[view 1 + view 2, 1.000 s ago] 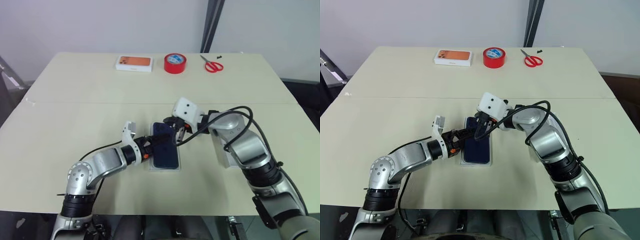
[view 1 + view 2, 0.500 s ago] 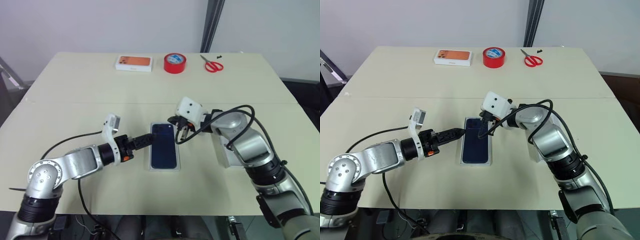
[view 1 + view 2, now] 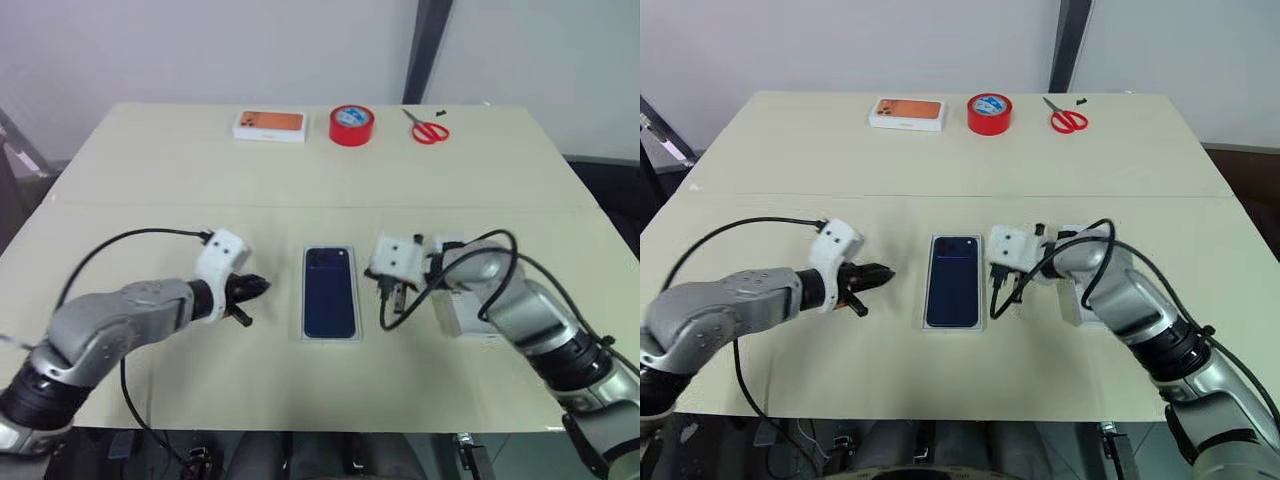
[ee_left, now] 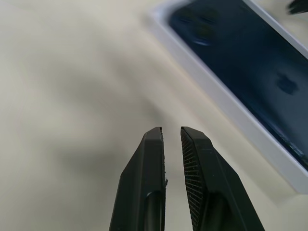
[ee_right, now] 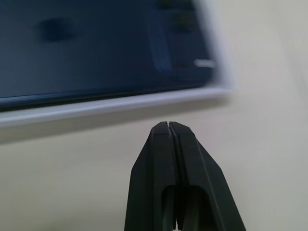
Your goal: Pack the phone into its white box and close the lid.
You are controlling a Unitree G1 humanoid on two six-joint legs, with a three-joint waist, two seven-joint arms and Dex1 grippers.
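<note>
phone [image 3: 953, 279]: centre of frame, lying in the white box [image 3: 331, 338], one of each
lid [image 3: 462, 318]: one, right of centre on the bench [image 3: 790, 170], behind right arm
handling: lid looks light and stiff; take it by its long edges
left gripper [image 4: 172, 135]: nearly closed, slim gap, empty
right gripper [image 5: 168, 126]: closed tight, empty

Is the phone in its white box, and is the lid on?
In, uncovered: the phone lies flat inside the white box, its rim framing it. Lid sits apart.
</note>
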